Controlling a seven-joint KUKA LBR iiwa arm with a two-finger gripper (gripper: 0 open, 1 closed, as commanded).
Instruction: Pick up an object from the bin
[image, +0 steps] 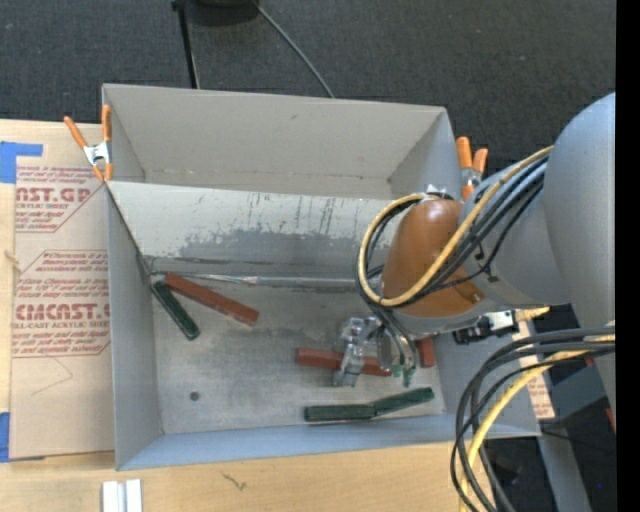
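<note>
My gripper (349, 372) hangs low over the right part of the bin floor, its metal fingers pointing down onto a reddish-brown flat stick (318, 358) that lies beneath and to the left of them. Whether the stick sits between the fingers I cannot make out. Just in front of the gripper, a dark green stick (368, 407) lies along the bin's near wall.
At the left of the bin, another reddish-brown stick (212, 298) lies slanted, with a short dark green stick (175, 310) beside its left end. The arm with its orange cover and yellow cables overhangs the bin's right side.
</note>
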